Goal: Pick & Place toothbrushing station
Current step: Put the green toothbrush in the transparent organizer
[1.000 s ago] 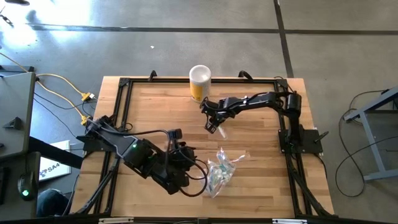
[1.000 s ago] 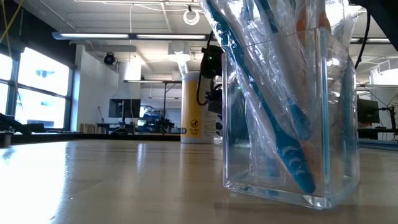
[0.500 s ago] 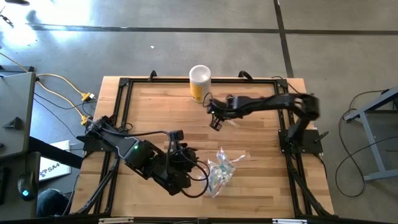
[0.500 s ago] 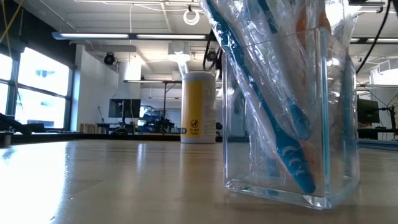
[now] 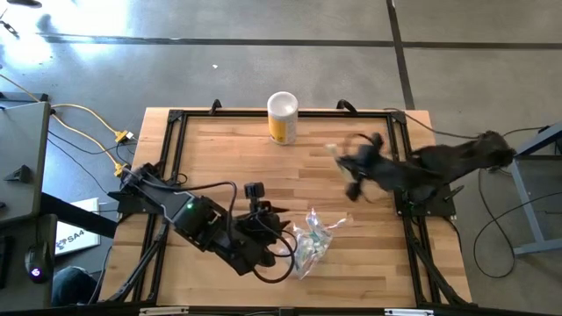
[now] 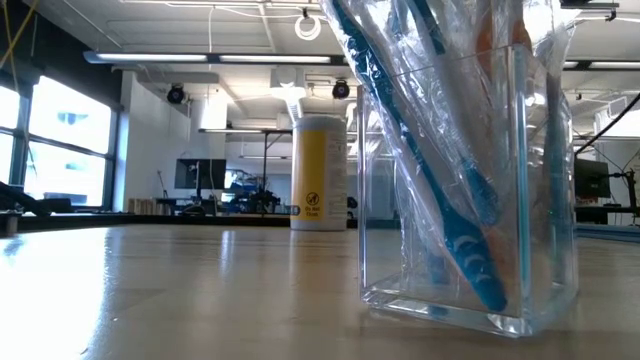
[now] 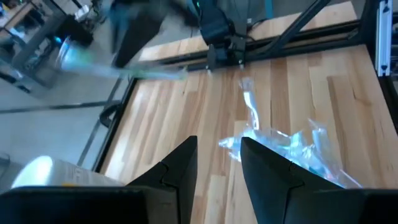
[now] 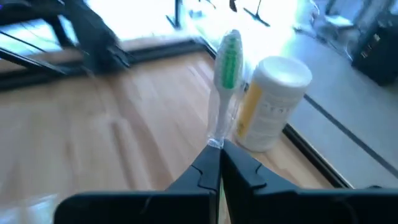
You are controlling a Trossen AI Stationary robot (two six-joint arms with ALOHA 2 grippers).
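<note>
A clear crinkly bag [image 5: 309, 244] of toothbrushes stands in a clear box [image 6: 470, 290] near the table's front; blue brushes [image 6: 455, 230] show inside it. My left gripper [image 5: 274, 226] is just left of the bag, open and empty; its wrist view shows the bag [image 7: 298, 149] ahead of the fingers. My right gripper [image 5: 349, 175] is blurred, right of the table's middle. It is shut on a single toothbrush with a green head [image 8: 229, 59] in a clear wrapper. My right gripper pinches the toothbrush's wrapped handle [image 8: 216, 142] between its two fingers. The brush runs on ahead of the fingertips, green head farthest out, and is lifted clear of the table.
A yellow canister with a white lid [image 5: 282, 117] stands at the table's far edge, seen also in the right wrist view [image 8: 270, 102] and the low view [image 6: 320, 170]. A black frame [image 5: 176, 118] runs round the wooden top. Bare wood lies between canister and bag.
My right gripper has swung fast from beside the yellow canister toward the table's right edge, carrying the toothbrush, and has left the low view. The bag and box have kept still.
</note>
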